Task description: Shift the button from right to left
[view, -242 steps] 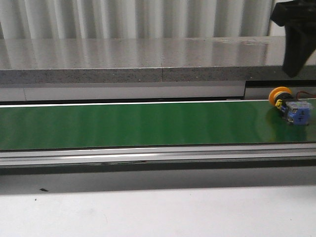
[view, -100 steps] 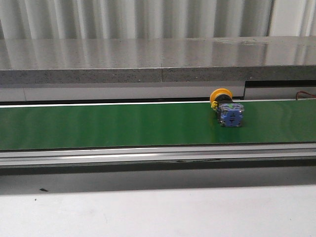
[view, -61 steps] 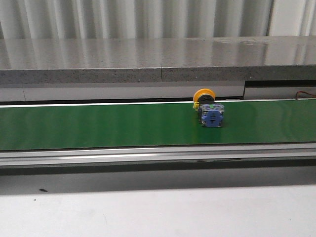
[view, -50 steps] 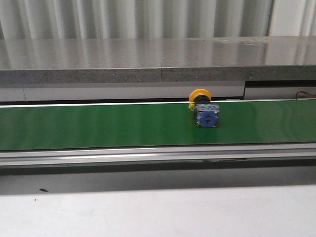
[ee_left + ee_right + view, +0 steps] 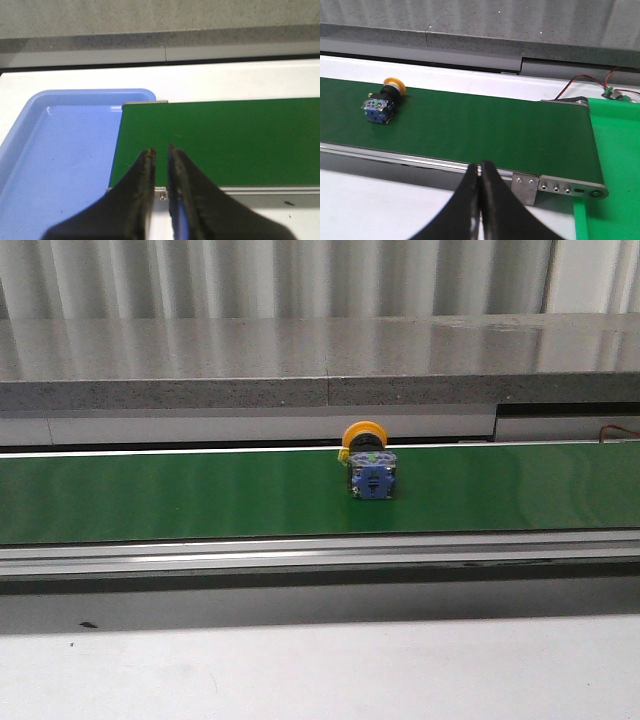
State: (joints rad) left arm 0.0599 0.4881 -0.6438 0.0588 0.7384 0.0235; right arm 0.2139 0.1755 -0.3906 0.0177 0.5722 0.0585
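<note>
Both grippers are empty with their fingers together: the right gripper (image 5: pixel 480 167) hangs pressed shut over the near rail at the belt's right end, and the left gripper (image 5: pixel 161 152) waits with only a thin slit between its tips at the left end. Out on the green belt (image 5: pixel 180 495), the button (image 5: pixel 368 467) lies on its side just right of middle, nearer the far edge, yellow head pointing away. As I judge it, the transfer is in its carrying step, with the pickup still ahead. That pickup calls for the left fingers to spread first. Open belt lies leftward, ending at the blue tray (image 5: pixel 45 165).
</note>
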